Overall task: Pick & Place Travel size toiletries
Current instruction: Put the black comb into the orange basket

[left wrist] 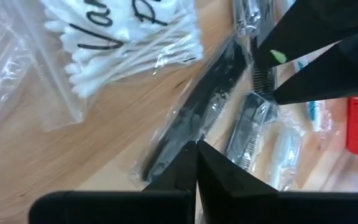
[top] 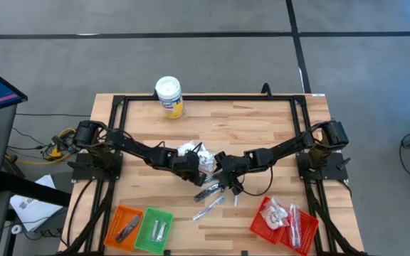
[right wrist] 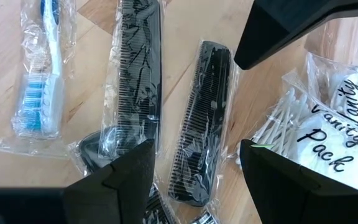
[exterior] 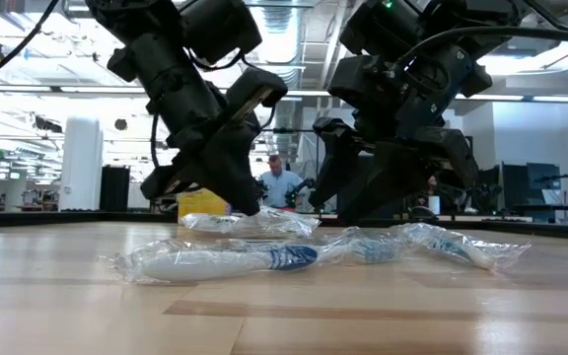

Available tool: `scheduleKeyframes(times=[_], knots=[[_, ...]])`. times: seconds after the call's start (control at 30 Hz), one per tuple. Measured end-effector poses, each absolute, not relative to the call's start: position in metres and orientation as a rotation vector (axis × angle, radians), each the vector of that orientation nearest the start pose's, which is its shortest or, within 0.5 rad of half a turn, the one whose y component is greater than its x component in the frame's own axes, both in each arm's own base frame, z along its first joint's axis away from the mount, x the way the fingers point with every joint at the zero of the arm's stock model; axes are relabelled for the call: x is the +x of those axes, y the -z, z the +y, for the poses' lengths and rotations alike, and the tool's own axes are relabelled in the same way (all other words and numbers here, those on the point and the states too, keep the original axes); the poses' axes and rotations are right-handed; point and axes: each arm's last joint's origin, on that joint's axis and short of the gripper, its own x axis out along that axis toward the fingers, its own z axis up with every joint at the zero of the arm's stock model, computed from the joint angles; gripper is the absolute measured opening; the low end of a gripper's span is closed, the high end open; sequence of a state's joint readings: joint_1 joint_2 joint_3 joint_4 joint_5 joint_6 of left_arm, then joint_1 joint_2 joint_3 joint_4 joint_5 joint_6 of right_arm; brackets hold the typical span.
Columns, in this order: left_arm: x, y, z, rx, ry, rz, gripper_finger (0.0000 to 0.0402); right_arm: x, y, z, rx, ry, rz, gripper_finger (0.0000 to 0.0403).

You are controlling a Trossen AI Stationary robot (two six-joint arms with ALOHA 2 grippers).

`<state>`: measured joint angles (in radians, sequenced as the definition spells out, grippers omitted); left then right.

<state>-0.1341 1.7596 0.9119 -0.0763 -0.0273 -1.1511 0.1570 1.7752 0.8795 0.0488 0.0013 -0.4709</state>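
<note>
Centrally, left claw [left wrist: 196,163] closed beside wrapped combs [right wrist: 199,118], right claw [right wrist: 194,165] open above them, vanity pack [right wrist: 328,134] alongside.

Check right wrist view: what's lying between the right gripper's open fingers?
Right wrist view: a wrapped black comb lies in the gap of the right gripper, bare wood beside it. A second comb lies off to one side.

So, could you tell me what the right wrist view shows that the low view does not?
Only the right wrist view shows two wrapped black combs lying side by side and a vanity pack with cotton swabs, seen past the open right gripper. Only the low view shows a person in the room behind. Both show a wrapped toothbrush with blue bristles.
</note>
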Motion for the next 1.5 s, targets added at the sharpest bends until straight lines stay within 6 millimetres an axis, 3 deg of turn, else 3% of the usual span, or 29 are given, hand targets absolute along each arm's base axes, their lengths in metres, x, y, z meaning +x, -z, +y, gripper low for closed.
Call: scheduleKeyframes(times=[0.33, 1.17, 1.5], knots=[[0.333, -0.122, -0.047, -1.000, -0.447, 0.950, 0.0000, 0.334, -0.136, 0.053, -0.511, -0.335, 0.794, 0.0228], [0.339, -0.127, -0.051, -0.963, -0.446, 0.834, 0.0000, 0.333, -0.135, 0.052, -0.511, -0.338, 0.805, 0.0228], [0.333, -0.122, -0.051, -0.945, -0.464, 0.915, 0.0000, 0.332, -0.135, 0.052, -0.511, -0.339, 0.812, 0.0228]])
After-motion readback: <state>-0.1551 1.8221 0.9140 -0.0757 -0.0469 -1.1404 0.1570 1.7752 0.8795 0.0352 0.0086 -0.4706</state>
